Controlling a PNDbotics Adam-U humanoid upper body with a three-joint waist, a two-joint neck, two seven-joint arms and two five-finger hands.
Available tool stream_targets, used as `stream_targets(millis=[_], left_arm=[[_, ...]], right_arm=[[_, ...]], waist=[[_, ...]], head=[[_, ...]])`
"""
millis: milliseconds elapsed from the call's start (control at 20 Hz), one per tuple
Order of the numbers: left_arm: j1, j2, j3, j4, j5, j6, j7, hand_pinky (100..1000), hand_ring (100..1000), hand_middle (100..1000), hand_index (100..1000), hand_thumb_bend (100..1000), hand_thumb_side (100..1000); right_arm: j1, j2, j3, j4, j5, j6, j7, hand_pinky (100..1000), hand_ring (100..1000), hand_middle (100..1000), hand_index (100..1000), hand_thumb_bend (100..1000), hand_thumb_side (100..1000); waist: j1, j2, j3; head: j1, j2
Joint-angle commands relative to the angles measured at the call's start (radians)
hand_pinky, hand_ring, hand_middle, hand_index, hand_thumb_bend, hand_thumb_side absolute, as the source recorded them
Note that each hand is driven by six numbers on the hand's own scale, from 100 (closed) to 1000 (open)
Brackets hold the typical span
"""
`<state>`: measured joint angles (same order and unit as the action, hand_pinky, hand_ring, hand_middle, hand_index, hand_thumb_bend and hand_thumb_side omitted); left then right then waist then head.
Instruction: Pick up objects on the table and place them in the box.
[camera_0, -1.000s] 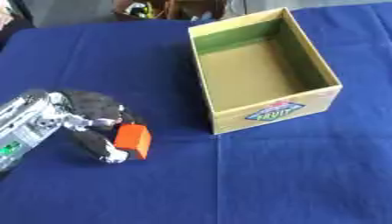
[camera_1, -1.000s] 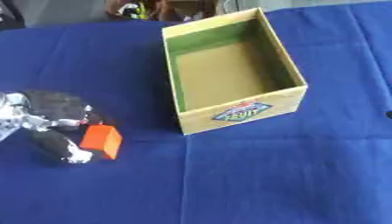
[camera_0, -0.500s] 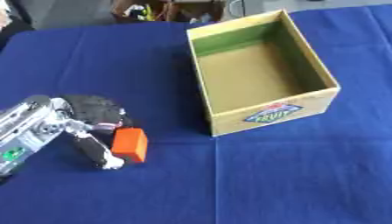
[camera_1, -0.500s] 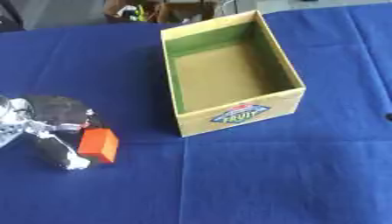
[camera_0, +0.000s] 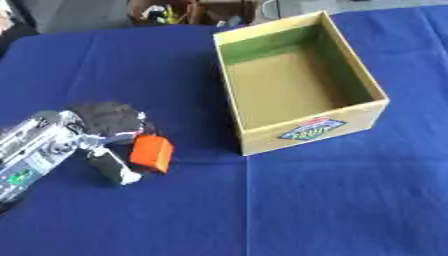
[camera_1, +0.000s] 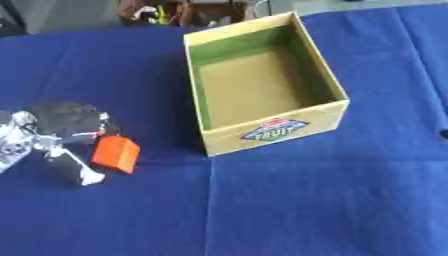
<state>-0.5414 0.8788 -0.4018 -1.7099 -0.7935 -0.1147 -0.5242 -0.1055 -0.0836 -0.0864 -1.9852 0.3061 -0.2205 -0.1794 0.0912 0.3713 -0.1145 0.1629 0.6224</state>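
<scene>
An orange block sits tilted at the left of the blue table, pinched between the thumb and curled dark fingers of my left hand. The silver forearm comes in from the lower left. I cannot tell whether the block is touching the cloth. The open cardboard box, green inside along its walls with a "fruit" label on the front, stands to the right of the block with nothing in it. My right hand shows in neither view.
Blue cloth covers the whole table, with a fold line running across below the box. Clutter lies beyond the far edge. A small dark shape that I cannot make out touches the right edge.
My left hand with the orange block dipped slightly toward me, then rose and shifted a little toward the box. The box has not moved.
</scene>
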Motion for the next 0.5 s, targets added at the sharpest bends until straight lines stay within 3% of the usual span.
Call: stream_targets(millis=[50,500], left_arm=[[-0.018,0.018,0.035,-0.017,-0.017,0.015,0.049,100,364,337,672,100,266],[-0.069,0.013,0.107,-0.093,0.045,0.044,0.094,100,337,318,662,100,249]], right_arm=[[-0.003,-0.002,-0.004,-0.015,0.000,0.003,0.002,812,958,593,931,100,974],[0.004,-0.005,-0.009,-0.015,0.003,0.005,-0.004,812,958,593,931,100,970]], waist=[[-0.001,-0.017,0.004],[0.002,-0.026,0.010]], head=[[-0.004,-0.003],[-0.015,0.001]])
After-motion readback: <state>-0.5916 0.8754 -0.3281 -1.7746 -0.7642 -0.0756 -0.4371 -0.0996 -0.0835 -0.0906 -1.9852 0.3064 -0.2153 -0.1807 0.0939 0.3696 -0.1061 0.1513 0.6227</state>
